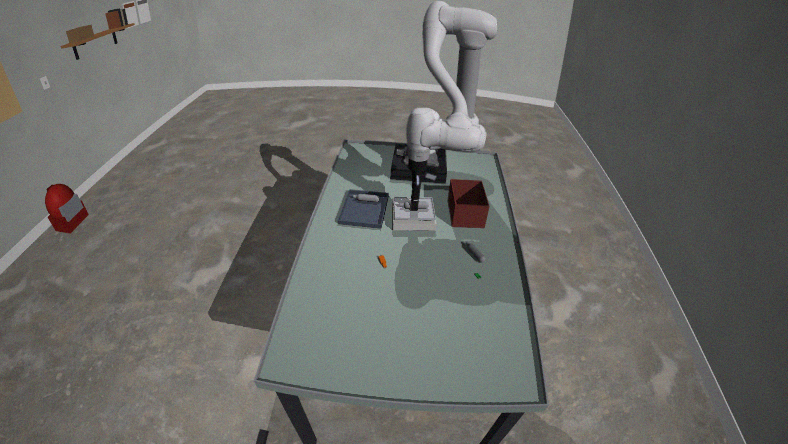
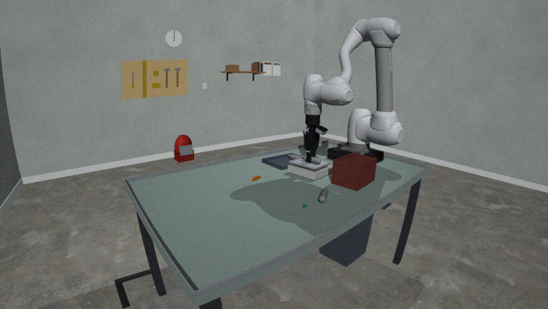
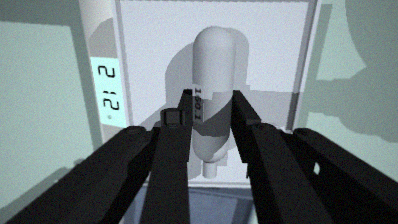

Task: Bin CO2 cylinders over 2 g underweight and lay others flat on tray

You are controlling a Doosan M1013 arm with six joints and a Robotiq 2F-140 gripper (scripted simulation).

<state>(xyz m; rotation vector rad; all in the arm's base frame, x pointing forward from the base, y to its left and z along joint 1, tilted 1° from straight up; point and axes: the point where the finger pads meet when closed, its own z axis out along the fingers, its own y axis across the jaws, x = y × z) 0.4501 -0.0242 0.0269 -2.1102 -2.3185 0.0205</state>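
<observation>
A grey CO2 cylinder (image 3: 214, 90) lies flat on the white scale's plate (image 1: 413, 215), with dark digits stamped on its side. The scale's display (image 3: 109, 90) reads 212. My gripper (image 3: 211, 105) reaches straight down over the scale, its two black fingers pressed against both sides of this cylinder, shut on it. A second cylinder (image 1: 366, 196) lies in the dark tray (image 1: 361, 209) left of the scale. A third cylinder (image 1: 474, 251) lies on the table in front of the red scrap bin (image 1: 468, 202).
The bin stands just right of the scale, the tray just left. A small orange piece (image 1: 381, 260) and a small green piece (image 1: 478, 275) lie on the table nearer the front. The robot's base (image 1: 417, 165) is behind the scale.
</observation>
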